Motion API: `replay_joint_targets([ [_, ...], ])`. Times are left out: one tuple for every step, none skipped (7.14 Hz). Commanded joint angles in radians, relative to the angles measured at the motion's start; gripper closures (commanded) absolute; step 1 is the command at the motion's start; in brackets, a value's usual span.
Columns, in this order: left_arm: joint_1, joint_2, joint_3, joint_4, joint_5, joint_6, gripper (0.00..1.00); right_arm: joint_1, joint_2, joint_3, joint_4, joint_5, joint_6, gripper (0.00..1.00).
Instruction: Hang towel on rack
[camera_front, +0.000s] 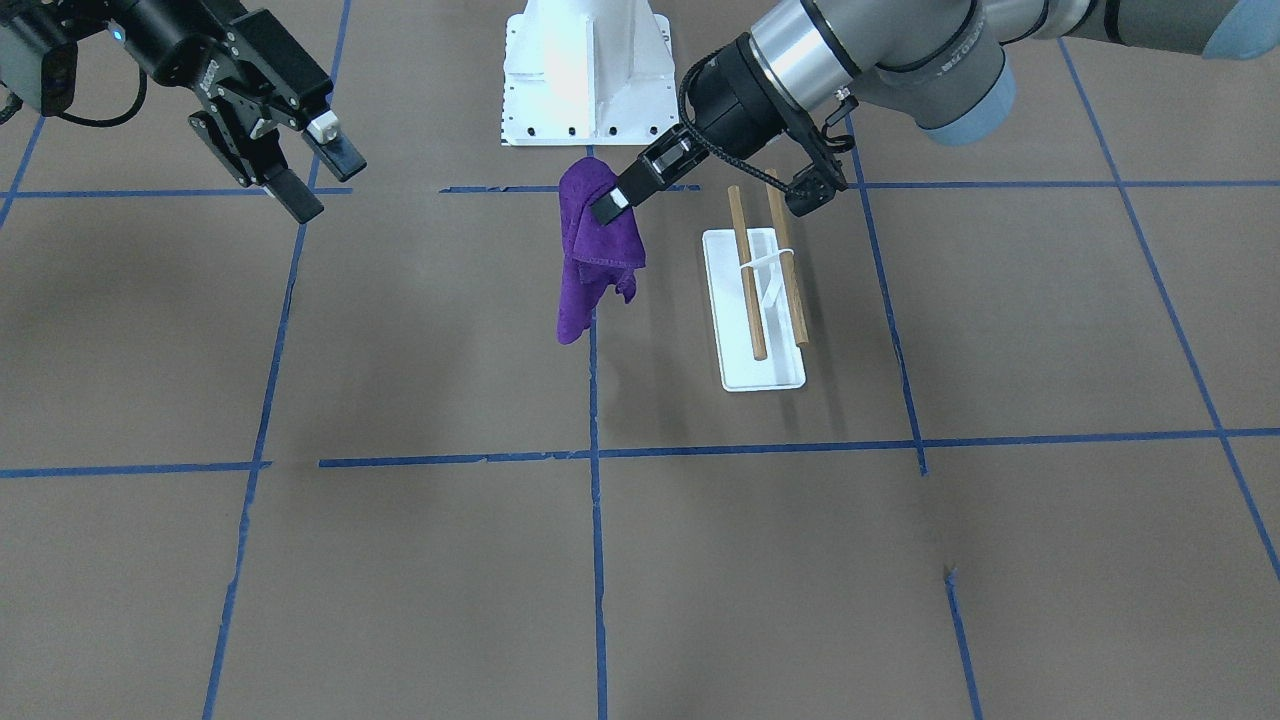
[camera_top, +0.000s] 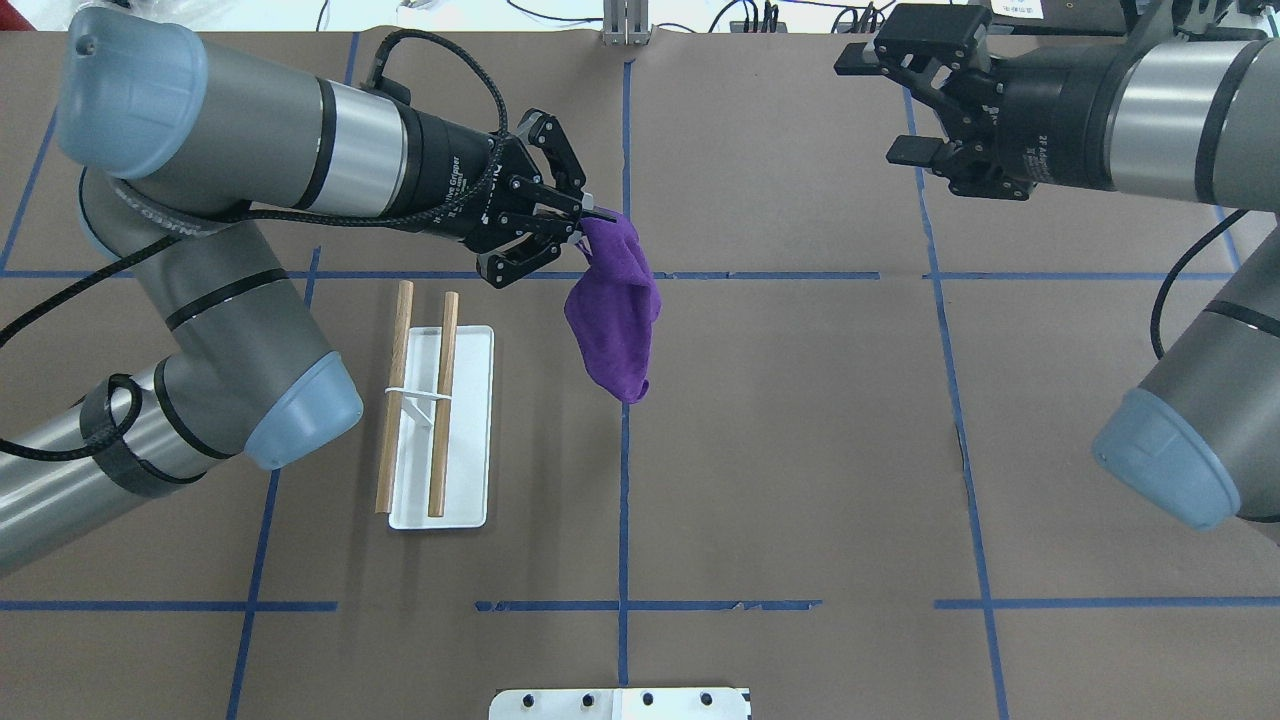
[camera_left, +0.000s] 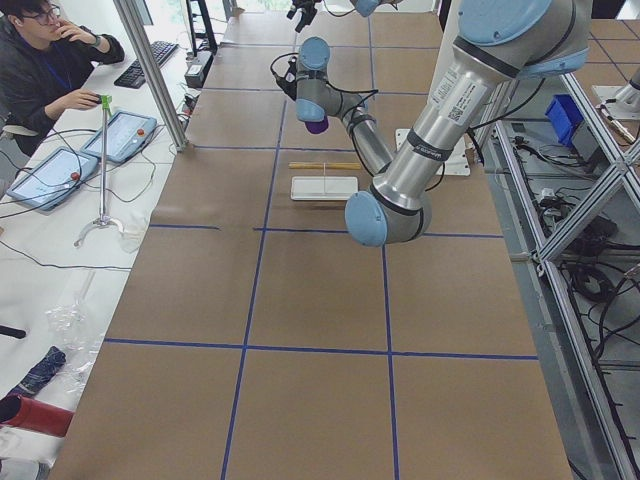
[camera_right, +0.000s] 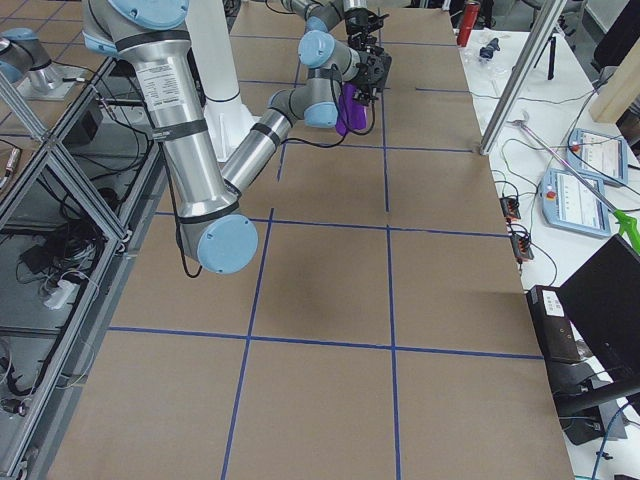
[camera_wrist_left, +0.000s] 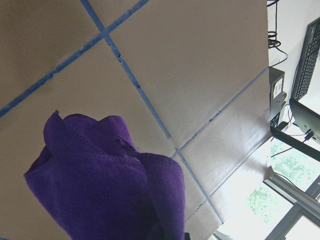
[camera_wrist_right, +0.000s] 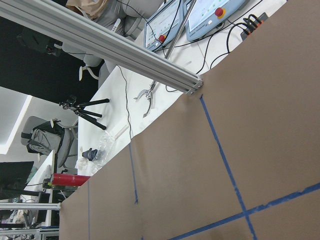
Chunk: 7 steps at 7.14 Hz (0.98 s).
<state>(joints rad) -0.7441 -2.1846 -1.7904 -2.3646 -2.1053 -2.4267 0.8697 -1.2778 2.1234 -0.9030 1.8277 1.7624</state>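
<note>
The purple towel (camera_front: 595, 255) hangs bunched and limp in the air from my left gripper (camera_front: 608, 205), which is shut on its top edge. In the overhead view the towel (camera_top: 615, 320) hangs right of the rack (camera_top: 470, 430), near the table's centre line, held by the left gripper (camera_top: 590, 215). The rack (camera_front: 760, 378) is a white base plate with two parallel wooden rods (camera_front: 747, 280) on a white support; nothing hangs on it. The left wrist view shows the towel (camera_wrist_left: 105, 180) close up. My right gripper (camera_front: 325, 182) is open and empty, raised far from both; it also shows overhead (camera_top: 880, 105).
The white bolted robot pedestal (camera_front: 585, 75) stands just behind the towel. Blue tape lines (camera_top: 624, 470) cross the brown table. In the exterior left view an operator (camera_left: 50, 50) sits at a side desk with tablets (camera_left: 55, 170) beyond the table's left edge.
</note>
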Motion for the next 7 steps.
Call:
replay_joint_targets([
  [-0.014, 0.078, -0.056, 0.002, 0.008, 0.056, 1.00, 0.031, -0.052, -0.025, -0.002, 0.012, -0.073, 0.00],
  [-0.015, 0.098, -0.064, 0.002, 0.010, 0.079, 1.00, 0.047, -0.086, -0.036, -0.002, 0.013, -0.143, 0.00],
  [-0.018, 0.103, -0.064, 0.004, 0.013, 0.112, 1.00, 0.066, -0.100, -0.048, -0.037, 0.012, -0.206, 0.00],
  [-0.017, 0.143, -0.066, 0.004, 0.027, 0.136, 1.00, 0.078, -0.098, -0.048, -0.084, 0.012, -0.263, 0.00],
  [-0.012, 0.163, -0.066, 0.004, 0.034, 0.170, 1.00, 0.086, -0.098, -0.049, -0.112, 0.010, -0.291, 0.00],
  [-0.005, 0.180, -0.072, 0.005, 0.081, 0.217, 1.00, 0.089, -0.101, -0.054, -0.116, 0.009, -0.300, 0.00],
  [0.012, 0.192, -0.075, 0.005, 0.105, 0.288, 1.00, 0.089, -0.101, -0.060, -0.116, 0.005, -0.301, 0.00],
])
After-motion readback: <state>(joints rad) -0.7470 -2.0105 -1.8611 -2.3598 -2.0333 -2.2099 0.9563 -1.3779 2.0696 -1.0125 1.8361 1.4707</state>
